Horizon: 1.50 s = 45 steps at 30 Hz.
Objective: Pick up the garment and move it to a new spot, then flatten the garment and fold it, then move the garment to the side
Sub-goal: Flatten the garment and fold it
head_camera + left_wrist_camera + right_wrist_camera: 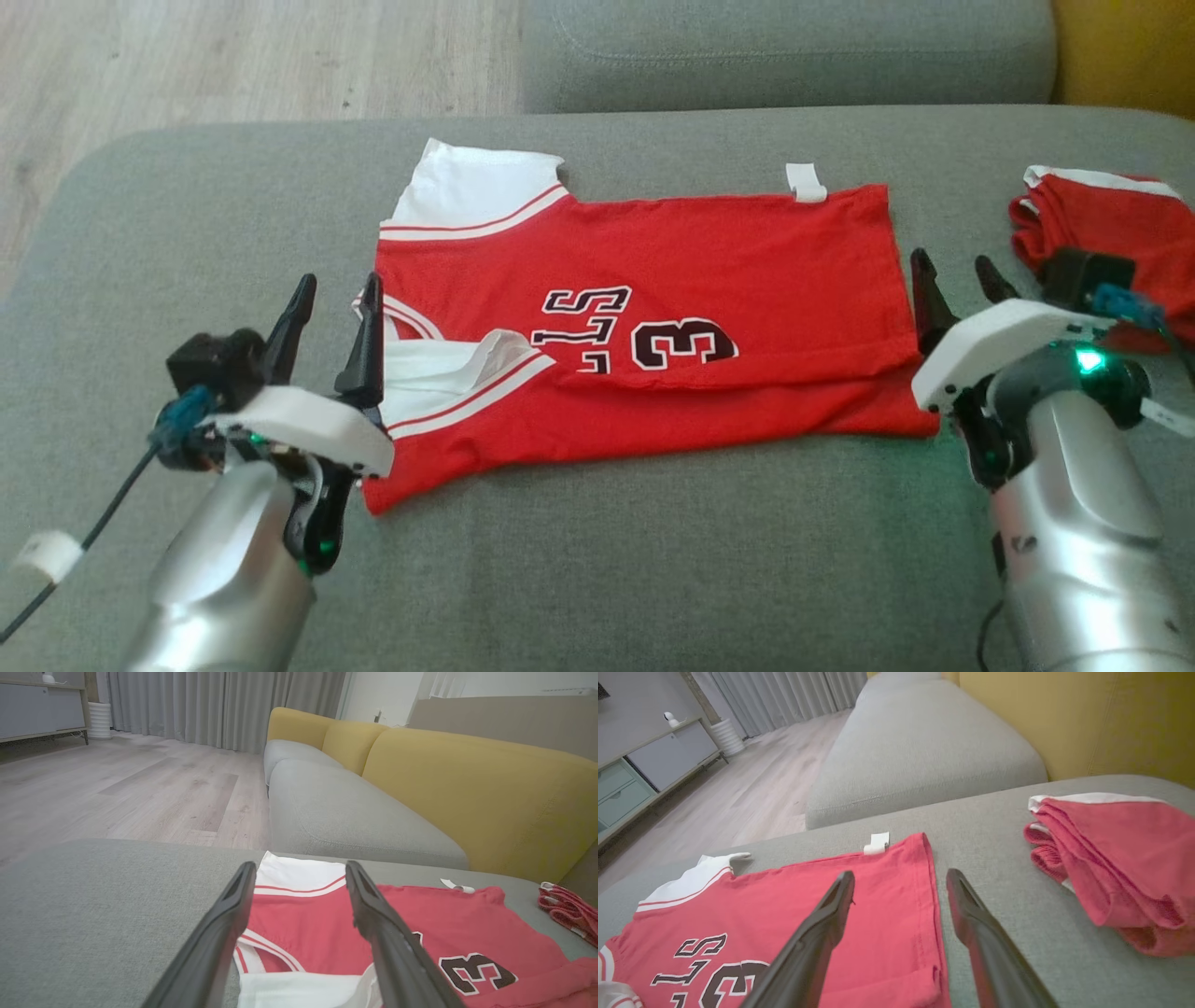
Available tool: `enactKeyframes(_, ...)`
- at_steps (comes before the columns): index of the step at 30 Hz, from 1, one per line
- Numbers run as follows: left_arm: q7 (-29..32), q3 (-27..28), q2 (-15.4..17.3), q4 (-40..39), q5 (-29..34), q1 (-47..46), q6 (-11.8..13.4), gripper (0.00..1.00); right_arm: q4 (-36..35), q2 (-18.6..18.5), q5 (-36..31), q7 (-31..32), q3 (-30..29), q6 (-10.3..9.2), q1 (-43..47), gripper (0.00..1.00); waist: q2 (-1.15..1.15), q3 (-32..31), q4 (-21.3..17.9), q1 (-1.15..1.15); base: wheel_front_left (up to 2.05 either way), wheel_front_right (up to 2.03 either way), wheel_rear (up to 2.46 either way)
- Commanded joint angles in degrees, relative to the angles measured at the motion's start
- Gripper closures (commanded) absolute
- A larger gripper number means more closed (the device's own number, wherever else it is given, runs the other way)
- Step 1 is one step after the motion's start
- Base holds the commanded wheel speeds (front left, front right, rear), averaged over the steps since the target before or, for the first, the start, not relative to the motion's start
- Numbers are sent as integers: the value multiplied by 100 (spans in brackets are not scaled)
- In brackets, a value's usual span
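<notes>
Soft, even daylight ahead of my left tool [300, 868], shadows faint. Both wrist views bend at their edges; my fingers [215, 942] blur near the lens. A green lamp [1088, 359] glows behind my right tool [952, 266].

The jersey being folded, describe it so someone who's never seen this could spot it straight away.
On the wide grey cushion, look at the middle, between the left gripper and the right gripper. The jersey lies there, red with white sleeves and a black 3. Unlike the red bundle at the cushion's right end, it is spread out and shows lettering.
</notes>
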Motion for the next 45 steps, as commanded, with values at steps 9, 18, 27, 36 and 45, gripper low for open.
enactKeyframes(9, 378, 170, 436, -1237, -241, 1189, 279, 0, -1333, -19, -392, -198, -13, -4, 1251, 0, 0, -186, 33, 0, 0, 0, 0)
enactKeyframes(18, 732, 227, 338, -1850, -544, 1965, 754, 0, -1957, -19, -150, 158, -17, -4, 1918, 0, 0, 4, 23, 0, 0, 0, 0)
enactKeyframes(27, 1006, 240, 159, -1653, -772, 1834, 836, 0, -1907, -19, -174, 271, 71, -4, 1744, 0, 0, 256, 13, 0, 0, 0, 0)
enactKeyframes(36, 1295, 415, -100, -1189, -1243, 1680, 843, 0, -1627, -19, -202, 413, 248, -4, 1473, 0, 0, 458, -23, 0, 0, 0, 0)
enactKeyframes(45, 1320, 460, -238, -923, -1432, 1482, 711, 0, -1297, -19, -208, 529, 301, -4, 1338, 0, 0, 592, -28, 0, 0, 0, 0)
